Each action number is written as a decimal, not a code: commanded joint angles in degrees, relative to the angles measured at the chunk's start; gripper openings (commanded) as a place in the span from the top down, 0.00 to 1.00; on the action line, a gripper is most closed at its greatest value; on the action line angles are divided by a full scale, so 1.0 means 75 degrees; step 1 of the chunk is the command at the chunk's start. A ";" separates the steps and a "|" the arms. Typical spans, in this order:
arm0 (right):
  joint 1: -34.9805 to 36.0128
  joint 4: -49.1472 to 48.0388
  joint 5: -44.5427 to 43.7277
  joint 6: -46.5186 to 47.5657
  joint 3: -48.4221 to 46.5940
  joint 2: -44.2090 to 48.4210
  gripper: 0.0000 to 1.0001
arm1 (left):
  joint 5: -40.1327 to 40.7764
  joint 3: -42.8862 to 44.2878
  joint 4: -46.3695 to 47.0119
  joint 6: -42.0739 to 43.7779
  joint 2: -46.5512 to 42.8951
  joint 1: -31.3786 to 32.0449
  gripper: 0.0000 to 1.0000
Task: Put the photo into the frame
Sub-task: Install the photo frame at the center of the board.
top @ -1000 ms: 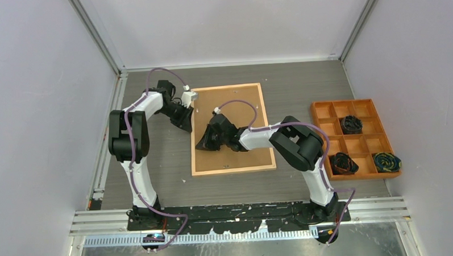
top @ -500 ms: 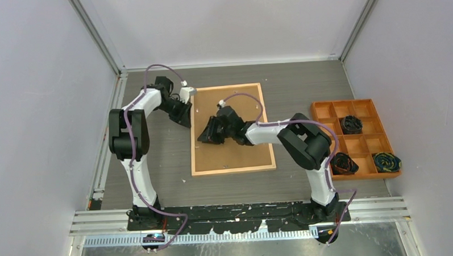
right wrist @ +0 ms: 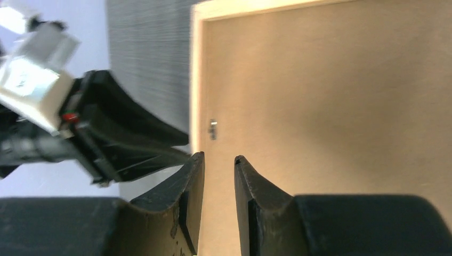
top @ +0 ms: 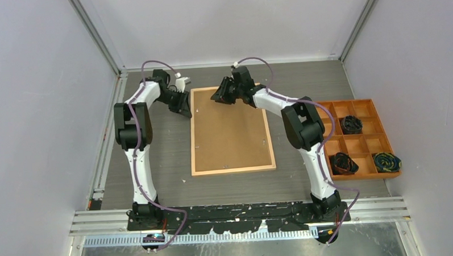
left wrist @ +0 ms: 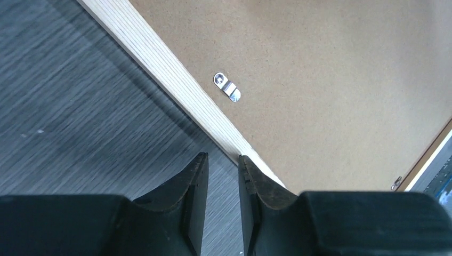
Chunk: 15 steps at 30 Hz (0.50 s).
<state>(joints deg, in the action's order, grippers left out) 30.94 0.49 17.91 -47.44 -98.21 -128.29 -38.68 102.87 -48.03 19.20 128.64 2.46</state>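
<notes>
Lying back-up in the middle of the top view, the frame (top: 232,170) is resting flat on the worktop (top: 169,184), and the photo (top: 230,130) is sitting inside it, brown board showing. The left pincer (left wrist: 223,157) is hovering at the frame's upper-left rail and the right pincer (right wrist: 218,157) at its top rail, each barely parted and grasping nothing. Seating the board is probably the step in hand. It is calling for even downward pressure near the metal clip (left wrist: 227,87), without nudging the frame sideways.
</notes>
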 commanded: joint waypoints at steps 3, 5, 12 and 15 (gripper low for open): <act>-0.0014 0.0788 0.0447 0.0298 -0.1039 -0.0805 0.68 | -0.0425 0.0499 -0.0390 -0.0149 0.0291 -0.0029 0.74; -0.0014 0.0722 0.0534 0.0184 -0.1170 -0.0959 0.68 | -0.0456 0.0583 -0.0437 -0.0124 0.0381 -0.0032 0.76; 0.0055 0.0696 0.0828 -0.0034 -0.1551 -0.1415 0.68 | -0.0545 0.0702 -0.0456 -0.0115 0.0637 0.0065 0.83; 0.0060 0.0567 0.0860 -0.0083 -0.1514 -0.1447 0.68 | -0.0565 0.0852 -0.0494 -0.0097 0.0760 0.0150 0.83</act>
<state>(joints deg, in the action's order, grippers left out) 30.94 5.98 22.50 -47.16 -107.85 -138.17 -41.80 107.07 -51.48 18.26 132.20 2.48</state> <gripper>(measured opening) 0.318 0.175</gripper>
